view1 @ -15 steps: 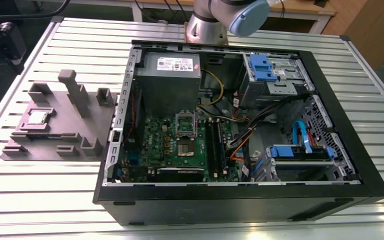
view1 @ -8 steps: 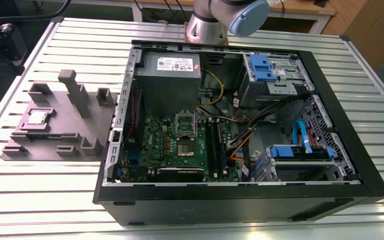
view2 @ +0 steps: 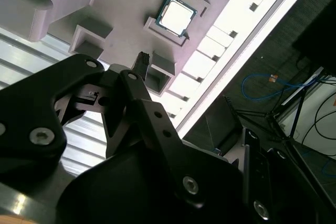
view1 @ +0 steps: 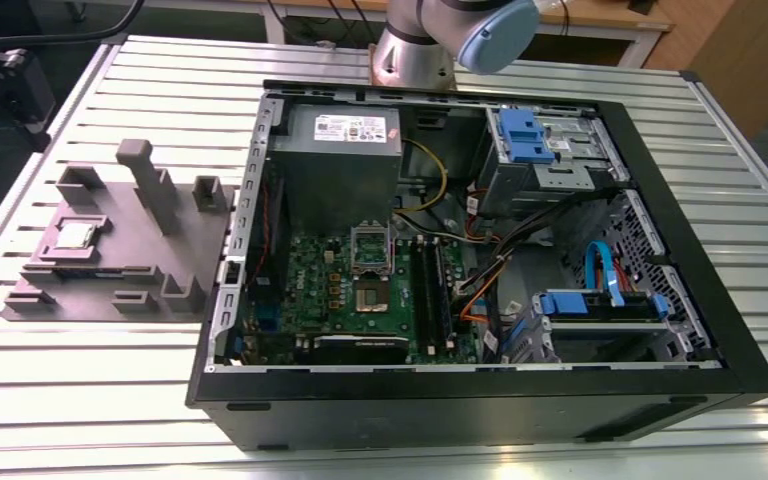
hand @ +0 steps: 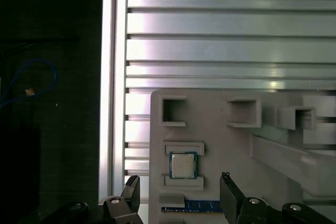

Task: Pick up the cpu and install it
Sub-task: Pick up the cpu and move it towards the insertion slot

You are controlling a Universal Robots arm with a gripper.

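The cpu (view1: 77,235) is a small silvery square chip lying flat in a recess of the grey stepped fixture block (view1: 157,250), at the exterior view's left on the slatted table. In both wrist views the cpu (hand: 182,165) (view2: 177,15) sits between two low grey ledges. My gripper (hand: 179,190) hovers above the fixture, open, with its two black fingers standing either side of the chip and well apart from it. Nothing is held between them. The open computer case (view1: 704,330) holds a green motherboard (view1: 344,300) with a bare socket (view1: 371,262).
A grey power supply box (view1: 337,135) and blue drive brackets (view1: 524,135) sit inside the case, with cables (view1: 491,270) across its middle. The arm's body (view1: 424,45) rises behind the case. Tall grey posts (view1: 144,180) stand on the fixture. The table edge (hand: 113,77) runs close beside it.
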